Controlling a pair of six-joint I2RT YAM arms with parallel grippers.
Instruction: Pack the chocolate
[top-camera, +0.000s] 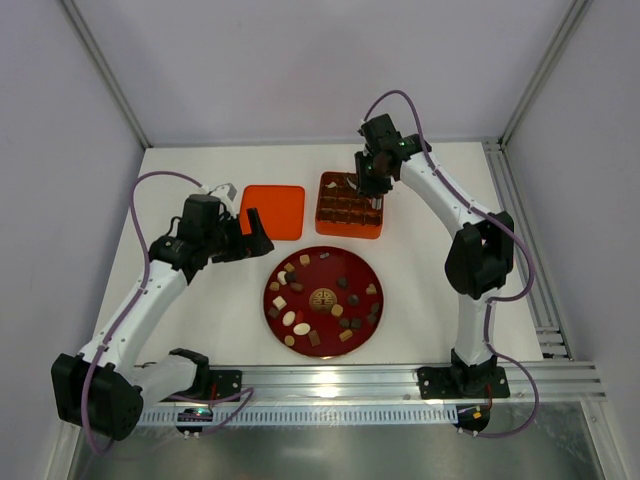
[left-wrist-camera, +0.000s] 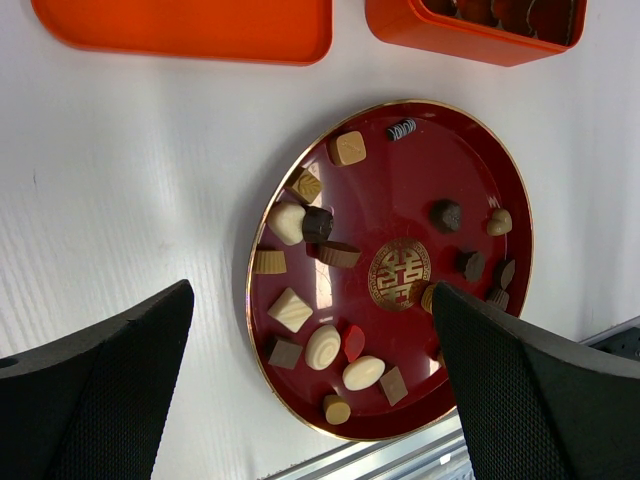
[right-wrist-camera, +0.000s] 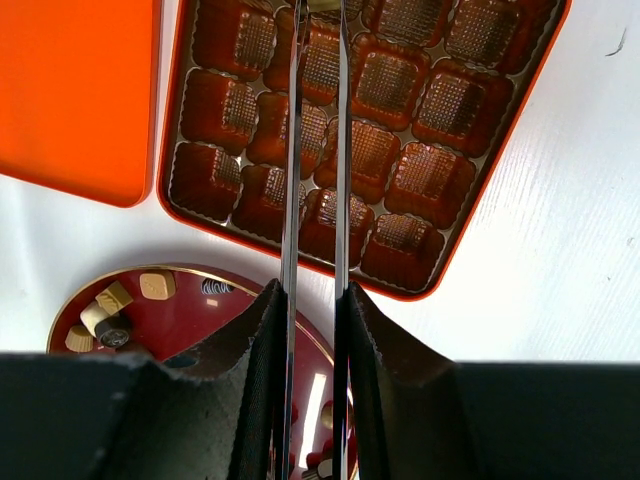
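My white desk (top-camera: 415, 270) is the biggest thing here, and there is one of it. On it, near the middle, lies one round dark red plate (left-wrist-camera: 440, 160) with a thin gold rim and one gold sign (left-wrist-camera: 400, 273) in its middle.

From the plate, one flat orange lid (top-camera: 272, 210) lies at 11 o'clock. One orange tray (top-camera: 350, 234) full of little brown cups lies between 12 and 1 o'clock. The lid is at 9 o'clock from the tray, just beside it but not touching.

I have two hands. My left hand (left-wrist-camera: 312, 300) hangs up and left of the plate with its two black fingers spread wide and nothing between them. My right hand (right-wrist-camera: 318, 30) is over the tray. Its two long thin fingers are close together, with only a narrow gap. A tiny tan bit shows at the tips, right at the top edge of my wrist view. I cannot tell if I am holding it.

The chocolates (left-wrist-camera: 322, 346) are the smallest things. They lie spread out on the plate, mostly around its edge. Some are dark brown, some tan, some cream-white. Some are ovals, some squares, some rounds, and one dark piece has pale stripes. I count about twenty of them on the plate. My left finger hides a few at 4 o'clock.
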